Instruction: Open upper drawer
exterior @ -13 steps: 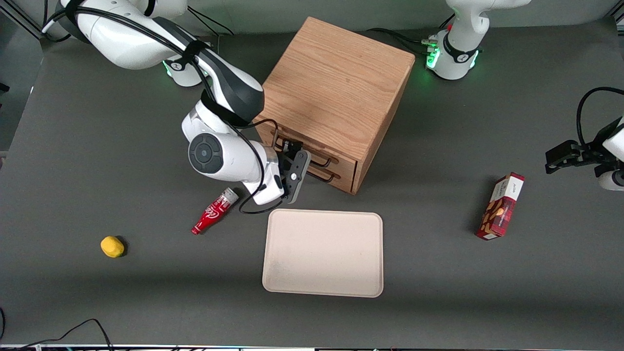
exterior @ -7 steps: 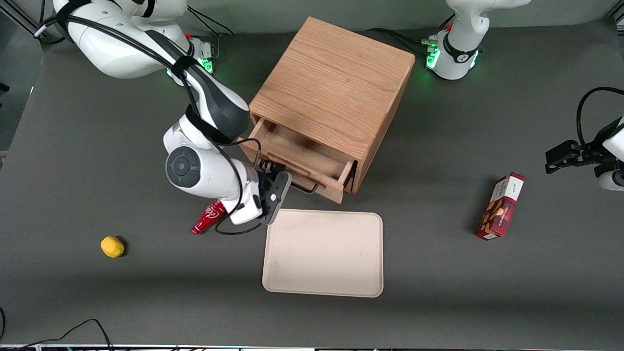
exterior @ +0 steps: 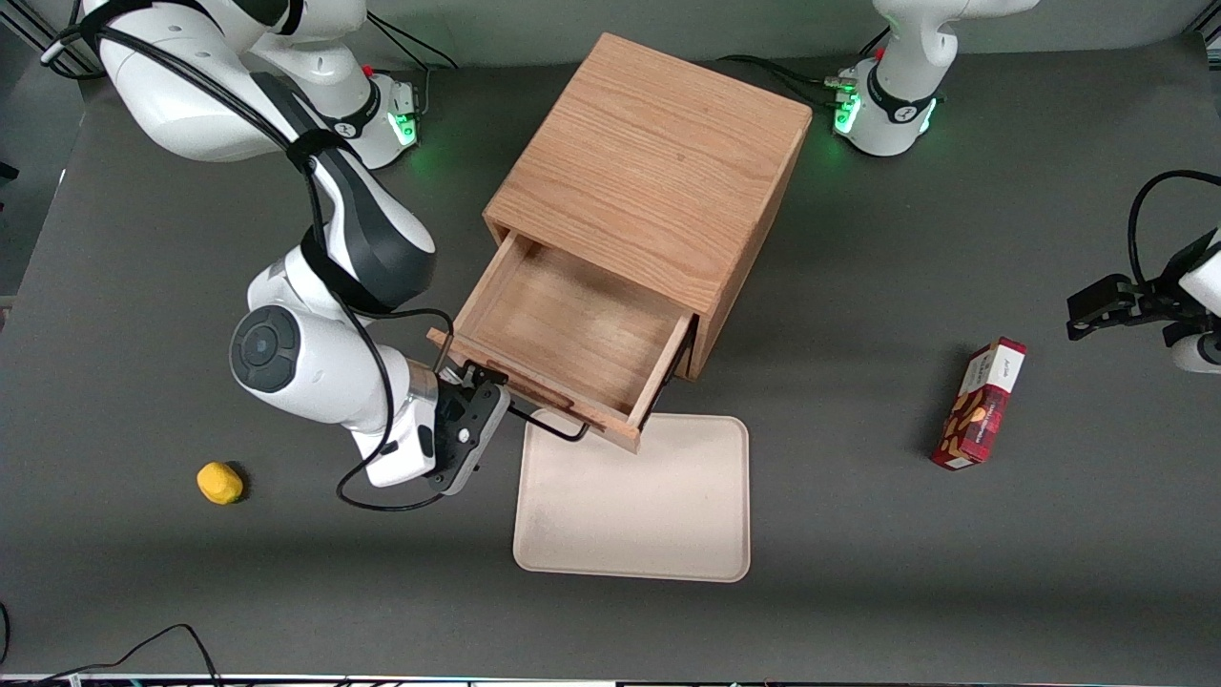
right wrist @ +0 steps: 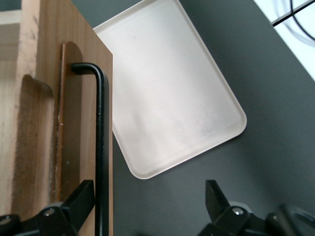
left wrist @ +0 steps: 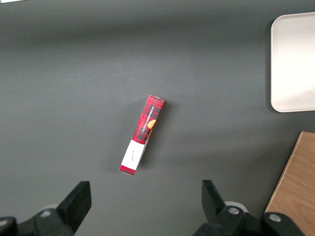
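Note:
The upper drawer (exterior: 572, 329) of the oak cabinet (exterior: 649, 162) stands pulled far out, and its inside is bare wood. Its front edge overhangs a corner of the tray. My right gripper (exterior: 488, 389) is at the end of the drawer front that lies toward the working arm's end of the table. It is open. In the right wrist view the thin black handle (right wrist: 101, 147) runs along the drawer front (right wrist: 49, 49), between the spread fingers of the gripper (right wrist: 147, 206) and close beside one finger (right wrist: 81, 201). The handle also shows in the front view (exterior: 550, 428). The lower drawer is hidden under the open one.
A beige tray (exterior: 634, 515) lies nearer the front camera than the cabinet, also in the right wrist view (right wrist: 162, 93). A yellow lump (exterior: 219, 482) lies toward the working arm's end of the table. A red box (exterior: 980, 404) lies toward the parked arm's end, also in the left wrist view (left wrist: 142, 133).
The upper drawer has slid from shut to far out. My gripper moved with its handle toward the front camera. The red bottle by the arm is now hidden.

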